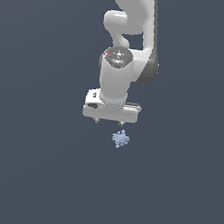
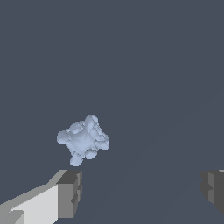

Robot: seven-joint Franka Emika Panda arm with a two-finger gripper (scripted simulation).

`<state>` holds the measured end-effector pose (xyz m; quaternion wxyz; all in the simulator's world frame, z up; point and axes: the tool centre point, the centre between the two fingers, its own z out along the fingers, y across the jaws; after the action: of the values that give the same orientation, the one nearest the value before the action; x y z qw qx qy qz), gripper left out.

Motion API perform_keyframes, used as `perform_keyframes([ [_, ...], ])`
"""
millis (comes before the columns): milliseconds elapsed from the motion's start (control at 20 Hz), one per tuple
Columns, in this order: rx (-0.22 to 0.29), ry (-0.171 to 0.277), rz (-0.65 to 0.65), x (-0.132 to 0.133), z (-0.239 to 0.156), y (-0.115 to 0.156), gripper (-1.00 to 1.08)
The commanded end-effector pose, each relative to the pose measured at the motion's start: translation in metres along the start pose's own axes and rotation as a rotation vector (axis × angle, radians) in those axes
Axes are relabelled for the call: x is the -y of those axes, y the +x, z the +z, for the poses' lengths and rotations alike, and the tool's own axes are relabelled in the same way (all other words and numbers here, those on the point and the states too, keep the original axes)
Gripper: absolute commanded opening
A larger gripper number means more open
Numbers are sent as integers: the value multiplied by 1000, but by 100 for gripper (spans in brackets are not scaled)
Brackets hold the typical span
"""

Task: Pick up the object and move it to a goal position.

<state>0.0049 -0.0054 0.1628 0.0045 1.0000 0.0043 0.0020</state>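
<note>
Object [image 1: 121, 139] lies just beside the end effector [image 1: 109, 122], whose fingers are spread apart.

The arm [image 1: 122, 60] is glossy white with a dark grey band at its joint. The gripper [image 1: 109, 121] is white with grey pads [image 2: 70, 192]. Just beyond its fingertips, the object [image 2: 83, 139] is pale blue. The ground [image 1: 24, 172] is plain slate blue-grey.

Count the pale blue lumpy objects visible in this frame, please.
1. The pale blue object lies on the dark surface, just below the open hand in the exterior view, nearer one finger, untouched. None appears hidden.
</note>
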Motion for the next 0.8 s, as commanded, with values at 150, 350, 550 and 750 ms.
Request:
perform_keyframes([
  [150,1,-1,-29,3,4,0,100],
  [350,1,-1,-87,10,12,1,100],
  [550,2,-1,-174,21,24,2,100],
  [750,3,1,-289,35,40,2,100],
])
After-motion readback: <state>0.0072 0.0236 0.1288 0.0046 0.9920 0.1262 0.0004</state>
